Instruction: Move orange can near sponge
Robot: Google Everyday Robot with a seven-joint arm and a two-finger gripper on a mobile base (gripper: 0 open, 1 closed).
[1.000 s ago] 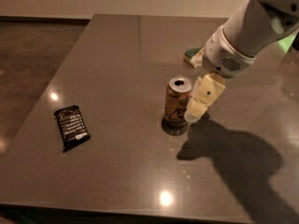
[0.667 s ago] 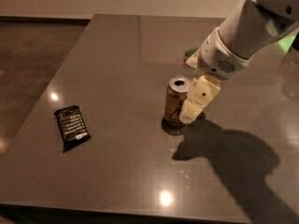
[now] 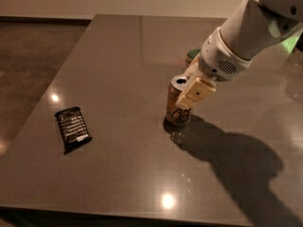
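The orange can (image 3: 176, 109) stands upright on the dark table (image 3: 118, 70), right of centre, with its silver top showing. My gripper (image 3: 190, 94) is down at the can's upper right side, and its cream-coloured end overlaps the can. The white arm reaches in from the upper right. The sponge (image 3: 191, 55) lies just behind the can; only a green and pale sliver shows, the rest is hidden behind my arm.
A flat black snack wrapper (image 3: 73, 126) lies on the left part of the table. The arm's shadow falls on the table to the right of the can. The table's front edge (image 3: 142, 209) runs along the bottom, with the floor beyond the left edge.
My gripper has moved a little left and up, closer onto the can's right side. The can and the wrapper have stayed in place.
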